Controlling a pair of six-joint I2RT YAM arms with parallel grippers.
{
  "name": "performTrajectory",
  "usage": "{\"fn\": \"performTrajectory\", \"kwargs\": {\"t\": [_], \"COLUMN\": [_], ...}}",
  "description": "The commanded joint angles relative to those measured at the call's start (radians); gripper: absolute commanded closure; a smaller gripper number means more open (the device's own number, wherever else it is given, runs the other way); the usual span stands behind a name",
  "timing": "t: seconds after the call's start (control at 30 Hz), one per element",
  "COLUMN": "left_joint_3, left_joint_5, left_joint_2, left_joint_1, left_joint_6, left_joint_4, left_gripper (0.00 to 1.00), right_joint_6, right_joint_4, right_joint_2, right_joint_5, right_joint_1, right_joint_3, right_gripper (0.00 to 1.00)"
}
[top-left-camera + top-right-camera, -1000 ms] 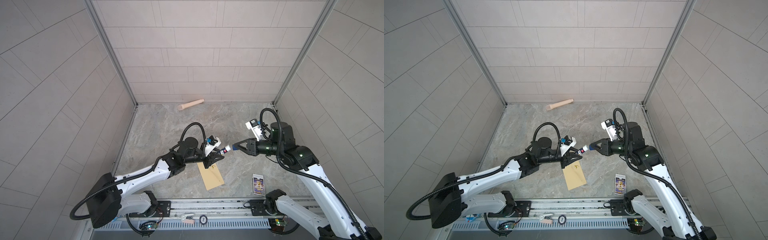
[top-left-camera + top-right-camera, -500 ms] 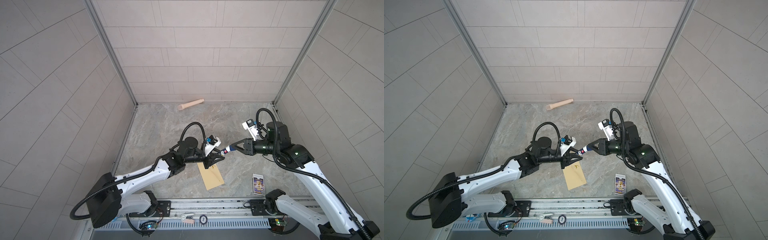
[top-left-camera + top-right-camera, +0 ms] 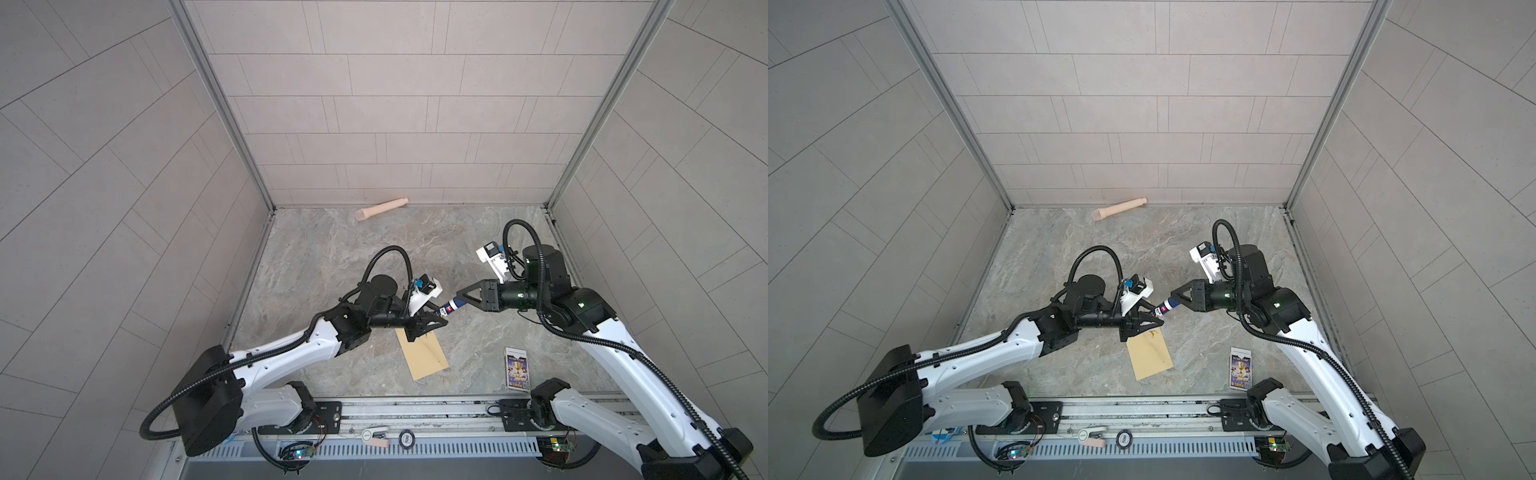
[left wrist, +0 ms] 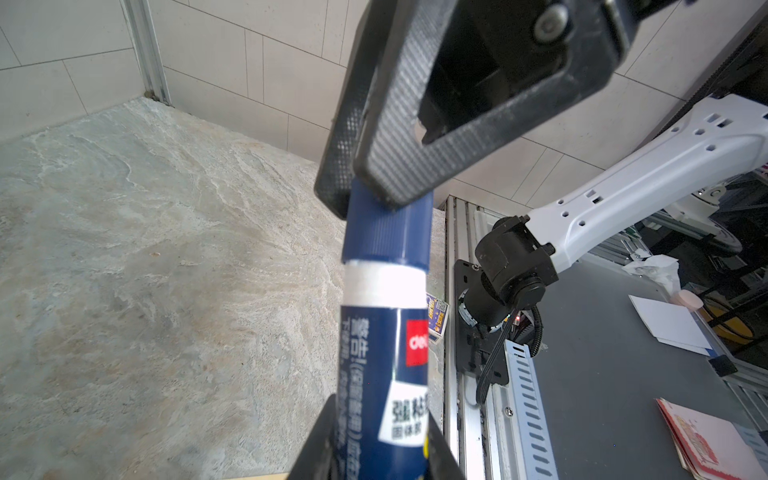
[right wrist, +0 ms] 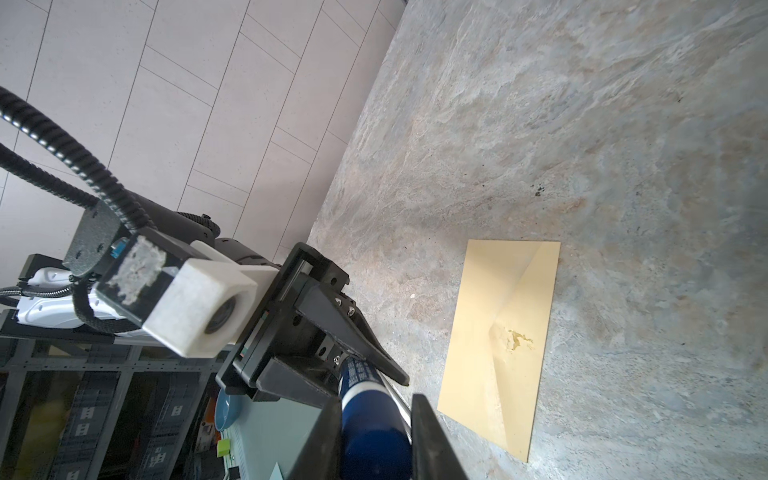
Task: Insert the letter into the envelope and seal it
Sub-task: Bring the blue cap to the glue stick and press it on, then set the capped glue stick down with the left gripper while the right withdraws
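Note:
The yellow-tan envelope [image 3: 424,355] [image 3: 1150,353] [image 5: 498,332] lies flat near the table's front middle. Its triangular flap is folded down, with a small smear at the tip. The letter is out of view. Above the envelope's far end, a blue glue stick [image 3: 448,308] [image 3: 1163,308] [image 4: 382,332] is held level between both grippers. My left gripper [image 3: 438,320] [image 3: 1156,322] [image 4: 378,424] is shut on its labelled body. My right gripper [image 3: 459,298] [image 3: 1173,299] [image 5: 374,411] is shut on its dark blue cap [image 4: 386,232] [image 5: 374,436].
A beige cylinder [image 3: 381,208] [image 3: 1119,208] lies by the back wall. A small printed card box [image 3: 516,369] [image 3: 1241,369] sits at the front right, near the right arm's base. The metal rail [image 3: 415,409] runs along the front edge.
My right gripper has edged slightly left, toward the left gripper, with the glue stick still between them. The left arm and the envelope have not moved.

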Motion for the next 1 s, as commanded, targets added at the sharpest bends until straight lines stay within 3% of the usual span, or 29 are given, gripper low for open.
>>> {"fn": "performTrajectory", "kwargs": {"t": [0.0,0.23,0.37,0.47,0.63,0.73,0.8,0.87,0.9,0.97], "left_joint_3": [0.05,0.048,0.055,0.076,0.058,0.053,0.005,-0.049,-0.082,-0.162], "left_joint_5": [0.036,0.003,-0.022,-0.032,-0.084,-0.105,-0.176,-0.26,-0.345,-0.47], "left_joint_2": [-0.033,-0.043,-0.013,0.003,-0.025,-0.035,-0.074,-0.129,-0.168,-0.24], "left_joint_1": [-0.028,-0.034,-0.034,-0.029,-0.002,0.013,0.017,0.017,0.017,0.017], "left_joint_6": [0.04,0.082,0.024,0.015,-0.019,-0.036,-0.08,-0.117,-0.151,-0.257], "left_joint_4": [0.166,0.155,0.225,0.192,0.176,0.105,0.054,-0.052,-0.159,-0.262], "left_gripper": [1.0,1.0,1.0,1.0,1.0,1.0,1.0,1.0,1.0,1.0], "right_joint_6": [0.081,0.115,0.269,0.28,0.28,0.2,0.12,0.059,0.05,0.048], "right_joint_4": [0.061,0.048,0.278,0.304,0.274,0.177,0.056,-0.04,-0.046,-0.032], "right_joint_2": [0.001,-0.017,-0.046,-0.029,-0.048,-0.047,-0.046,-0.051,-0.062,-0.076], "right_joint_5": [-0.106,-0.124,0.076,0.185,0.238,0.267,0.262,0.274,0.3,0.359], "right_joint_1": [0.055,0.085,0.248,0.349,0.365,0.339,0.265,0.198,0.187,0.187], "right_joint_3": [-0.078,-0.117,-0.242,-0.282,-0.332,-0.27,-0.165,-0.078,-0.074,-0.111], "right_gripper": [1.0,1.0,1.0,1.0,1.0,0.99,0.75,0.43,0.36,0.32]}}
